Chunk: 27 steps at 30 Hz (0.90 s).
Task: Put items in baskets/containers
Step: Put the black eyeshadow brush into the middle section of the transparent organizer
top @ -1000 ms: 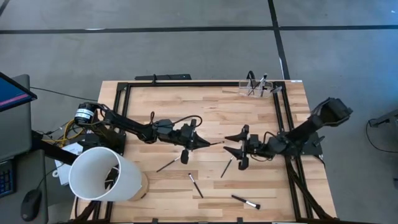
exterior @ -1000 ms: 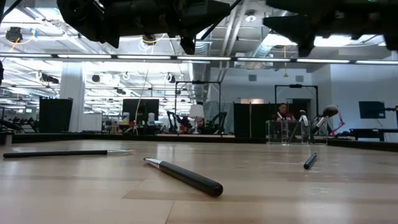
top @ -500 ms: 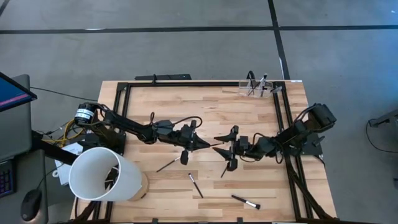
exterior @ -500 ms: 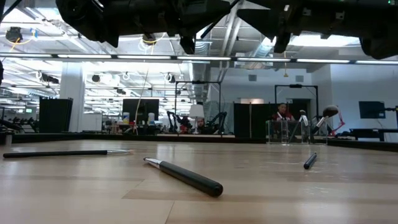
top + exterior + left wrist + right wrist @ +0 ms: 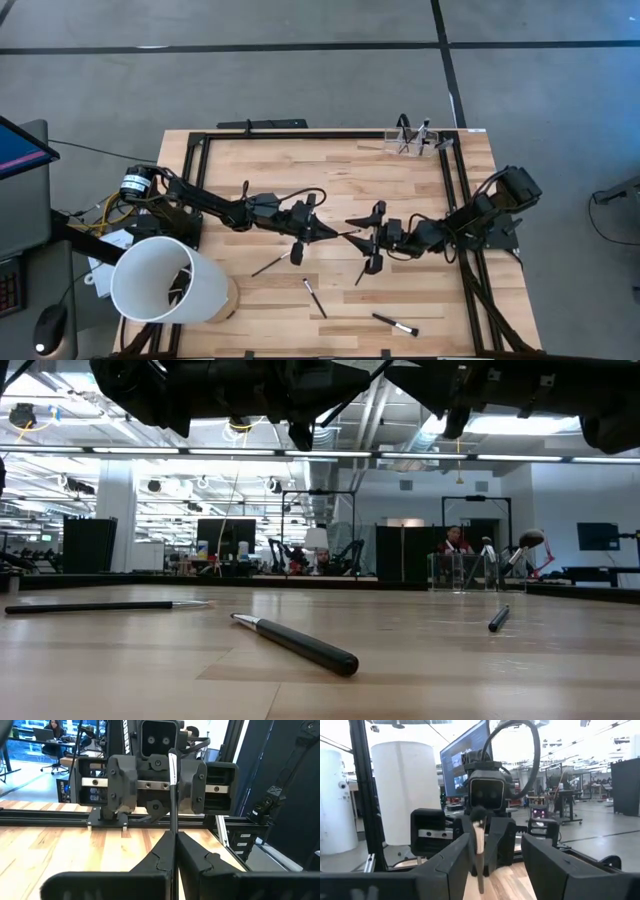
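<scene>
Two grippers meet mid-table for a handover: left gripper pinches a brush, offered between right gripper's spread fingers.

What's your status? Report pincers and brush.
Left pincer shut on brush, mid-table. Right pincer open around its tip, handover pending. Clear holder far edge. Path unobstructed.

Grey floor, strip ceiling lights, distant desks
</scene>
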Motion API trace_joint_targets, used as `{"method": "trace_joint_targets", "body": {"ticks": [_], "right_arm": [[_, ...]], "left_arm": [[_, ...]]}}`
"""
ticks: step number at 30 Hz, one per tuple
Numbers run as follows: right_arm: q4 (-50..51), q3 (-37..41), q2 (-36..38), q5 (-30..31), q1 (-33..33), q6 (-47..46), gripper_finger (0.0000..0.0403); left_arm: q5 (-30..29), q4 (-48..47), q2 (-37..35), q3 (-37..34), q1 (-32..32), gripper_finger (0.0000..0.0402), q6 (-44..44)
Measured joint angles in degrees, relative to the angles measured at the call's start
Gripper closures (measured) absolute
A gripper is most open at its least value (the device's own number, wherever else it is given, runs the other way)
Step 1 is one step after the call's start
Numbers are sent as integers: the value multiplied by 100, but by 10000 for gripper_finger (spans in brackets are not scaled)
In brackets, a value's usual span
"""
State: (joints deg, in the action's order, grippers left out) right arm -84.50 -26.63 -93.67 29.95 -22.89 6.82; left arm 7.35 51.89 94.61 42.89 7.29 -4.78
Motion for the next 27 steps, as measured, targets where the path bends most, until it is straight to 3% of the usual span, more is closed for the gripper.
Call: {"method": "trace_joint_targets", "body": {"ticks": [7,18,27], "right_arm": [[-197,0,2,20,-223,425,278],[-141,0,2,29,-212,562,388],[-116,0,2,35,-212,639,395]], "left_arm": [[0,-2,0,0,0,391,0],[7,-100,0,2,0,391,3],[0,-169,0,4,-17,386,2]]}}
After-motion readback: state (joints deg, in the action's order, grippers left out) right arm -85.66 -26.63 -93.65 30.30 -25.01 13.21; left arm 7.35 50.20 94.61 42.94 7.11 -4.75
